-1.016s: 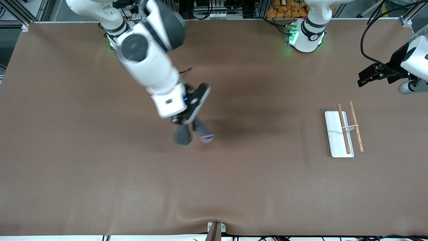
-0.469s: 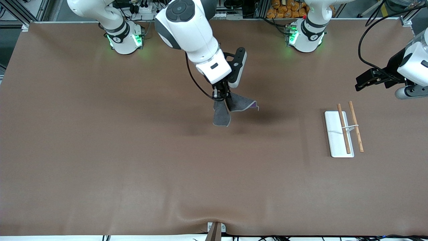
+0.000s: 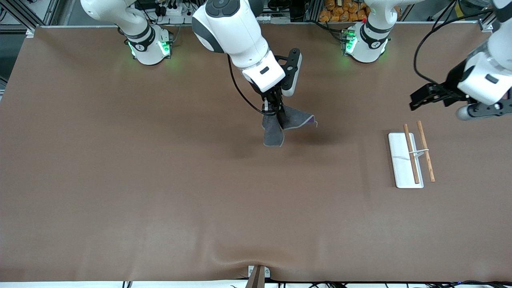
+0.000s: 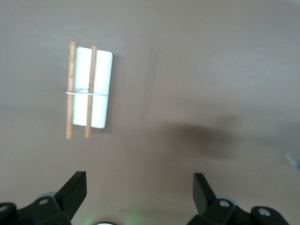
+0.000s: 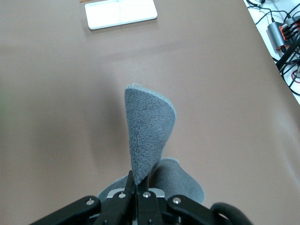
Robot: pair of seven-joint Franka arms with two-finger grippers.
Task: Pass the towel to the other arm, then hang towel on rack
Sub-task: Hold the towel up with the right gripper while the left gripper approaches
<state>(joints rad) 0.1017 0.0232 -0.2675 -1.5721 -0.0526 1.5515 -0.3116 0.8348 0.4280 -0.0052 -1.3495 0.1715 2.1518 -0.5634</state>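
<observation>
You have the right gripper [image 3: 273, 113] up in the air over the middle of the table [image 3: 120, 180], its fingers pinched tight on the towel [image 3: 280, 126]. The dark grey cloth hangs from the pinch in two flaps: one droops straight down, the other fans out toward the left arm's end of the table, showing its thin pale stitched edge. In the right wrist view you see the towel [image 5: 149, 136] rising out of the closed fingertips as a curled tongue of fleece, with a second fold bunched just beside the fingers. The towel casts a soft shadow on the brown surface below, and its lowest flap hangs clear of the table.

Your left gripper [image 3: 418, 100] hovers toward the left arm's end of the table, above the surface near the rack [image 3: 404, 176]. Its fingers stand wide apart and hold nothing; the left wrist view shows both black fingertips [image 4: 75, 187] spread far from each other, with bare tabletop between them.

The rack sits flat on the table, well apart from the towel. Its white base carries a thin wire stand, and two light wooden rods [image 3: 411, 156] lie parallel across it, one over the base and one just off its edge. The same rack [image 4: 101, 89] appears in the left wrist view.
</observation>
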